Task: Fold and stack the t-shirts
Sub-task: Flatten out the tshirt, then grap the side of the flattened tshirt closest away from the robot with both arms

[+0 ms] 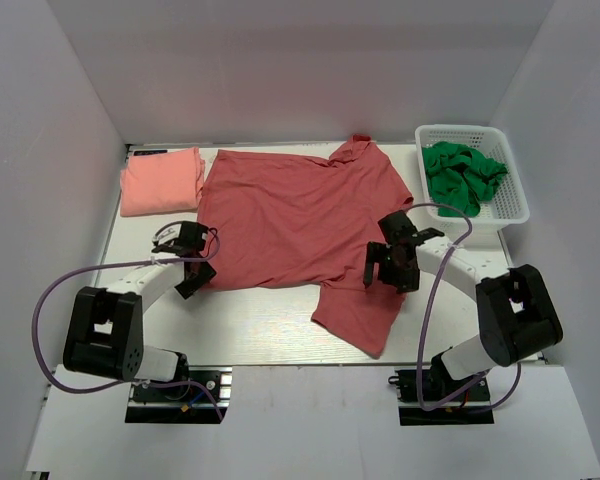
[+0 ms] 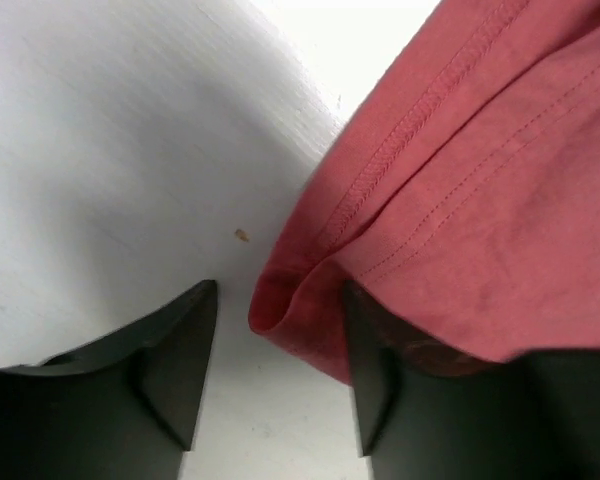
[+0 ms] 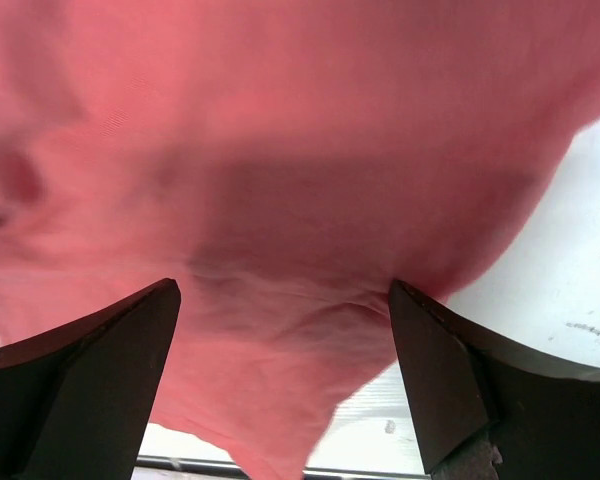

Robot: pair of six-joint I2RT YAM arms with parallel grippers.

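Note:
The large brick-red t-shirt [image 1: 290, 215] lies spread flat across the table, one sleeve trailing toward the front edge. A salmon-pink t-shirt [image 1: 160, 180] lies folded at the back left. My left gripper [image 1: 200, 272] is down at the red shirt's near-left hem corner. In the left wrist view its jaws [image 2: 280, 290] stand apart with a rolled bit of hem [image 2: 300, 310] between them, resting against the right finger; the left finger is clear of it. My right gripper [image 1: 390, 268] hovers wide open over the shirt's right side, with cloth [image 3: 280, 150] below its fingers [image 3: 283, 290].
A white basket [image 1: 510, 215] with green cloth [image 1: 460, 175] in it stands at the back right. White walls close in the table on three sides. Bare tabletop [image 1: 260, 320] runs along the front, between the shirt and the arm bases.

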